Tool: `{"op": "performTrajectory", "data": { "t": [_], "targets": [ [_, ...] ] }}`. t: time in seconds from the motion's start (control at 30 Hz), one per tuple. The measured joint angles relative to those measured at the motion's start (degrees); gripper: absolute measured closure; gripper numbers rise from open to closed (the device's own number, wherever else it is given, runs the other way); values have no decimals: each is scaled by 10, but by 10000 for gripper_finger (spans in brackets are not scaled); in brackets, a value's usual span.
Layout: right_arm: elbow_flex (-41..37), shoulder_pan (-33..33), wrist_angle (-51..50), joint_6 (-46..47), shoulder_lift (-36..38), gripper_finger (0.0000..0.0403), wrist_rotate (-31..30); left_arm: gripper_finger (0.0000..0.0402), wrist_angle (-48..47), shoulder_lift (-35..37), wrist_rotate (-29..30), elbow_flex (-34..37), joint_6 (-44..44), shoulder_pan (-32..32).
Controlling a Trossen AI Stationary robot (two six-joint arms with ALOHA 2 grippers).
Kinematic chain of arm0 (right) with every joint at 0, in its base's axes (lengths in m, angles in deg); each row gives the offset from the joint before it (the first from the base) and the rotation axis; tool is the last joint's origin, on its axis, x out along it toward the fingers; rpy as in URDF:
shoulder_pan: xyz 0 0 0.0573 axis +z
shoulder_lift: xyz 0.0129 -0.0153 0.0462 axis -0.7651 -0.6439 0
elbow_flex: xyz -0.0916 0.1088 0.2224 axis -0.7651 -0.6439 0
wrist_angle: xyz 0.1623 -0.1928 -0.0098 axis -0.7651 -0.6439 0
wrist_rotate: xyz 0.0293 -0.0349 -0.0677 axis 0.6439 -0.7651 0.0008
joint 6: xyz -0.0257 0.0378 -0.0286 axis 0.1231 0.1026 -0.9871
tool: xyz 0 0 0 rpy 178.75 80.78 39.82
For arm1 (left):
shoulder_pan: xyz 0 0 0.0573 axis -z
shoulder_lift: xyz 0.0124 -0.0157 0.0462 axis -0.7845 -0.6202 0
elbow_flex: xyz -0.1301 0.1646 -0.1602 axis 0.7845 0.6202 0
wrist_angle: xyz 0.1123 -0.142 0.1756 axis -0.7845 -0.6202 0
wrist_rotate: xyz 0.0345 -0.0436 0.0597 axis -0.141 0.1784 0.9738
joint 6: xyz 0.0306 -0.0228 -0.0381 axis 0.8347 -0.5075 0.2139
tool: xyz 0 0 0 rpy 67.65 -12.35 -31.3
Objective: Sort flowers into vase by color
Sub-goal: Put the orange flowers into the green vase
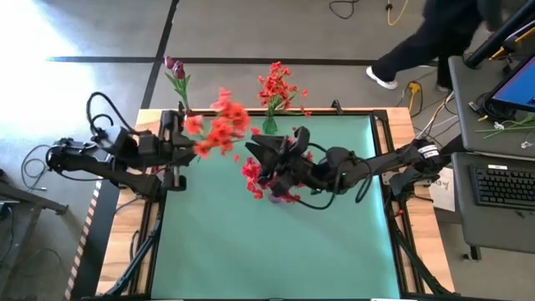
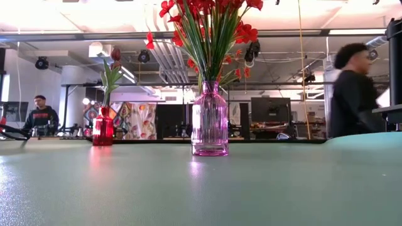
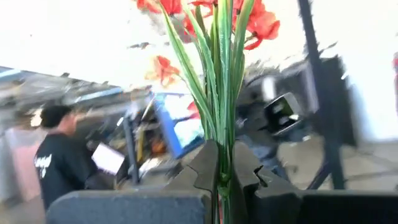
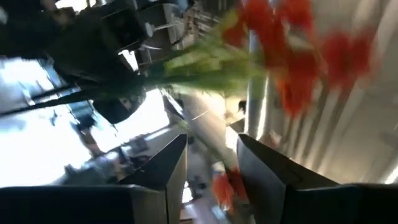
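Orange-red spray (image 1: 219,127) clamped by its green stems between the left fingers (image 3: 219,171), held off the bench (image 1: 276,242), well left of the pink vase (image 2: 210,119). Right gripper (image 1: 272,159) directly above that vase, its fingers (image 4: 261,165) parted beside red flowers (image 2: 207,19) standing in it. Red vase (image 2: 103,129) with dark buds far left.

- Two robot arms: left gripper (image 1: 185,144), right gripper (image 1: 276,163).
- Two vases in the low view: one pink glass vase (image 2: 210,122), one small red vase (image 2: 103,130).
- Two people in the background there: one at nine o'clock (image 2: 40,115), one at three o'clock (image 2: 353,94).
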Motion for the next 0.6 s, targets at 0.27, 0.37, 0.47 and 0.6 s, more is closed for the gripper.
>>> {"op": "performTrajectory", "data": {
  "t": [0.27, 0.37, 0.47, 0.6],
  "targets": [
    [0, 14, -147, 298, 77, 260, -19, 401, 105, -13, -35, 57, -15, 0],
    [0, 11, -280, 467, 116, 260, 72, 401, 182, -25, -49, 87, -20, 0],
    [0, 5, -345, 597, 139, 263, 156, 401, 264, -42, -73, 114, -30, 0],
    [0, 5, -368, 645, 139, 260, 177, 401, 372, -81, -84, 137, -34, 1]
  ]
}}
